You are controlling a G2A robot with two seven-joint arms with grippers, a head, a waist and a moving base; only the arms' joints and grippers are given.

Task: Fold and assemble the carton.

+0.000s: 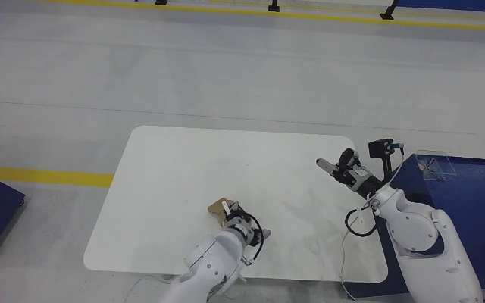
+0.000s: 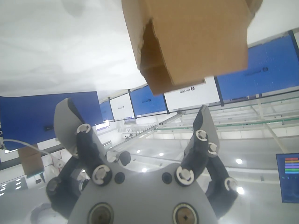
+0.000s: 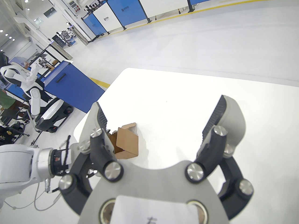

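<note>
- Presently, carton (image 1: 221, 206) sits around the table's (image 1: 227, 159) middle, a little toward the robot side, half-formed, one end open (nothing visible inside).
- Left gripper (image 2: 133, 106) spread wide, empty, just short of the carton; likely lined up to tuck a flap.
- Right gripper (image 3: 160, 101) wide open too, holding nothing, well apart toward the table's right; probably on standby.
</note>
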